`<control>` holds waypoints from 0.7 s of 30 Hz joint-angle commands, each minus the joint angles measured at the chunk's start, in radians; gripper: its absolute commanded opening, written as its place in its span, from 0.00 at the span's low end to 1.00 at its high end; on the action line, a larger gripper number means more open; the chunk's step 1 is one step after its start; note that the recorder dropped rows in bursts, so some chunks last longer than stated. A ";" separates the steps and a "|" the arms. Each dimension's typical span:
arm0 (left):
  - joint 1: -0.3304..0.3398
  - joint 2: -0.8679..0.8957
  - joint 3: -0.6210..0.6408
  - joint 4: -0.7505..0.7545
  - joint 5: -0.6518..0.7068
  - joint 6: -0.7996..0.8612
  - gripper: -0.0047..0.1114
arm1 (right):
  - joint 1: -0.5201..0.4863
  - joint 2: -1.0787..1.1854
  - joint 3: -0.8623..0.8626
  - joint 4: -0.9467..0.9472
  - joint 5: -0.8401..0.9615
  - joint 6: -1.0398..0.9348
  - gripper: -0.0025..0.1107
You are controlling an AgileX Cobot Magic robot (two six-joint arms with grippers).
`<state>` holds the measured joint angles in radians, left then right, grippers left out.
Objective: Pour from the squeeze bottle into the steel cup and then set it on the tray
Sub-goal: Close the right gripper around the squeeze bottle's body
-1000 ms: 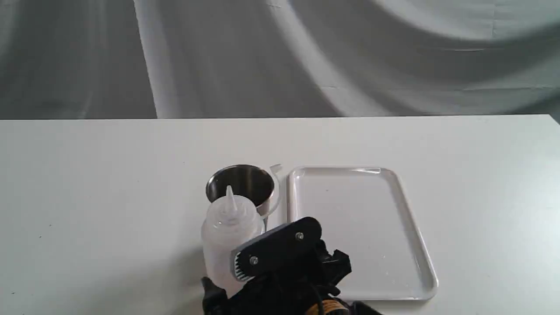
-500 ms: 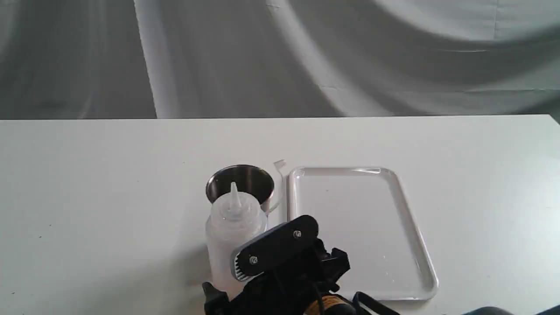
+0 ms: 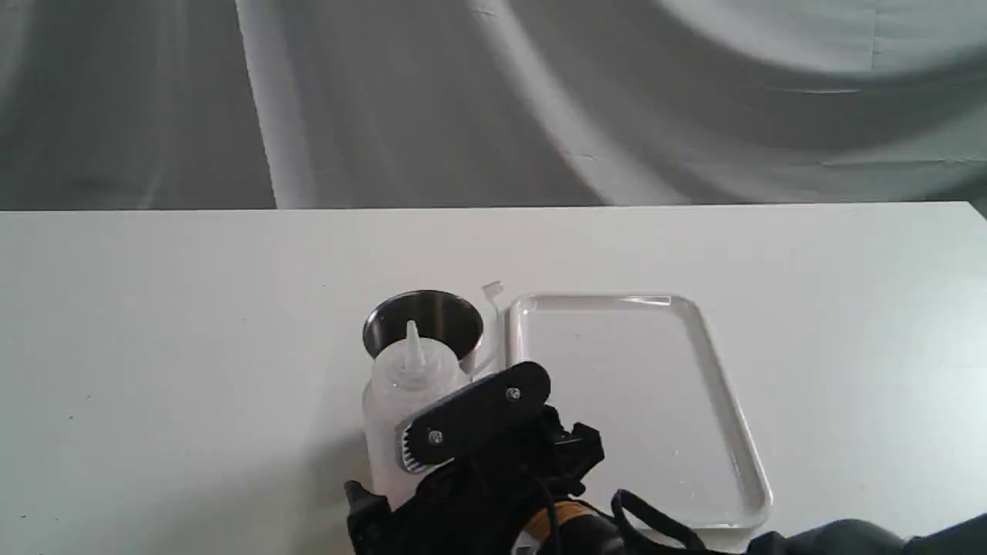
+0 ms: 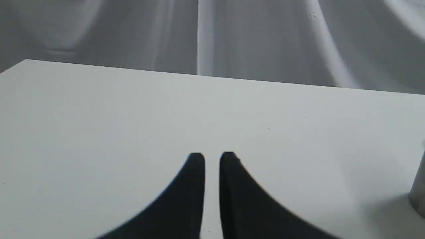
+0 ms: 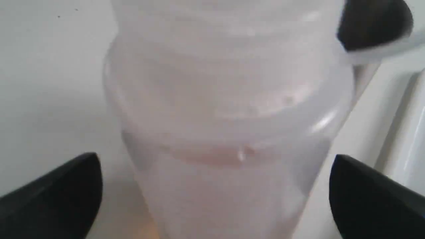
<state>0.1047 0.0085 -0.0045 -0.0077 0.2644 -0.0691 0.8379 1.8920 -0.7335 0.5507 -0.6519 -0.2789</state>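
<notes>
**Poised for the Grab**

Straddles the upright squeeze bottle [image 3: 405,389], lower centre, in front of the steel cup [image 3: 432,317] and left of the tray [image 3: 732,408], with right gripper [image 5: 215,179] spread wide, clear of both sides. Best to centre, close gently on the soft wall, lift without squeezing. Holds left gripper [image 4: 212,159] nearly together, empty.

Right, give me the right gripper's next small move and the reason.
Probably close the right gripper on the translucent whitish plastic squeeze bottle: its open fingers flank the upright bottle, seemingly not yet touching, and nothing is held.
</notes>
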 commanded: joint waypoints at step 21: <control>-0.005 0.003 0.004 -0.004 0.001 -0.002 0.11 | -0.002 0.060 -0.055 0.047 0.032 -0.001 0.82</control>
<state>0.1047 0.0085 -0.0045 -0.0077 0.2644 -0.0691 0.8379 1.9594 -0.7858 0.5934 -0.6059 -0.2809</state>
